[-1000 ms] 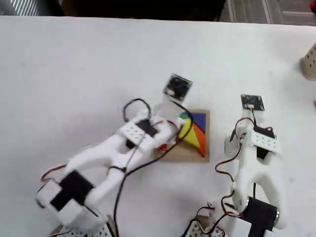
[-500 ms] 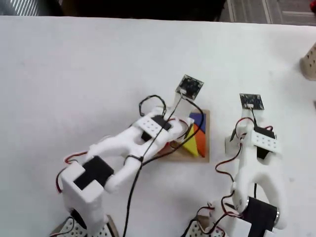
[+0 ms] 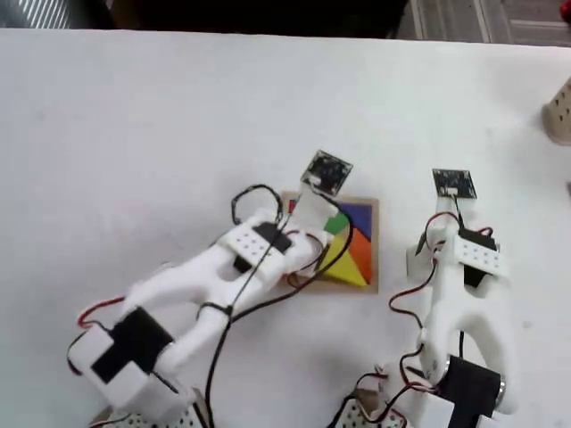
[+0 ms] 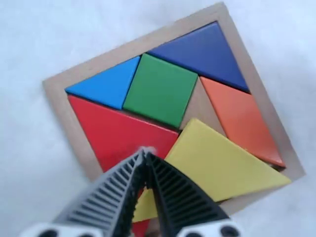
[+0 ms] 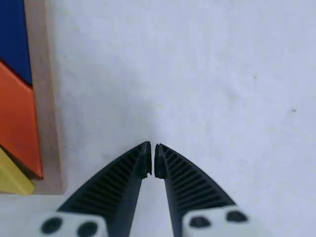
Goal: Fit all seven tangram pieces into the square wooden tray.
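The square wooden tray (image 4: 59,94) (image 3: 373,214) holds a dark blue triangle (image 4: 202,49), a light blue triangle (image 4: 106,86), a green square (image 4: 160,89), a red triangle (image 4: 118,133) and an orange parallelogram (image 4: 242,118). A large yellow triangle (image 4: 222,165) lies askew. One of its corners reaches over the tray rim and another overlaps the red piece. Bare tray floor shows between green, orange and yellow. My left gripper (image 4: 146,157) is shut, its tips over the red triangle's edge beside the yellow one. My right gripper (image 5: 153,150) is shut and empty above the table beside the tray's rim (image 5: 47,98).
The left arm (image 3: 223,259) lies across the tray's left half in the high view. The right arm (image 3: 468,294) stands to the right of the tray. A brown object (image 3: 560,111) sits at the far right edge. White table (image 3: 178,116) surrounds the tray.
The left arm swung right across the tray, then drew back to the left, uncovering more of the pieces. The right arm has not moved.
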You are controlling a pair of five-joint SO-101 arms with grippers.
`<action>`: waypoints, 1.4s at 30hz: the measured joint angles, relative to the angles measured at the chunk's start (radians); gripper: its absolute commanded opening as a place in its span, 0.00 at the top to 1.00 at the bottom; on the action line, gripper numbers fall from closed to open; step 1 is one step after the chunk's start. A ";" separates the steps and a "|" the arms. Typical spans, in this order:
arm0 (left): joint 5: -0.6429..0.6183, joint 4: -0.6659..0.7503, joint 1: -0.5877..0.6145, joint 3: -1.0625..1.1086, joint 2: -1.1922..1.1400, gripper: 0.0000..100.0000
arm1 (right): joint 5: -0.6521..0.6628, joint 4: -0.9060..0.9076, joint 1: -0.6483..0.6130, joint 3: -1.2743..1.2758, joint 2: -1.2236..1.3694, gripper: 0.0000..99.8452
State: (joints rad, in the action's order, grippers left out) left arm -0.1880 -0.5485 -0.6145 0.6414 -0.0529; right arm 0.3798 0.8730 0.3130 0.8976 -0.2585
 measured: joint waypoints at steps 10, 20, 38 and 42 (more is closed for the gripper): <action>0.000 0.000 0.000 0.100 0.126 0.98 | 0.000 0.000 0.000 0.000 0.000 0.98; 0.000 0.000 -0.115 0.137 0.126 0.98 | 0.000 0.000 0.000 0.000 0.000 0.98; 0.000 0.000 -0.176 0.146 0.224 0.98 | 0.000 0.000 0.000 0.000 0.000 0.98; 0.035 0.026 -0.212 0.213 0.288 0.98 | 0.000 0.000 0.000 0.000 0.000 0.98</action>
State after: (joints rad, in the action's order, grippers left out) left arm -0.1527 -0.5224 -0.8263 0.8546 0.2355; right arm 0.3798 0.8730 0.3130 0.8976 -0.2585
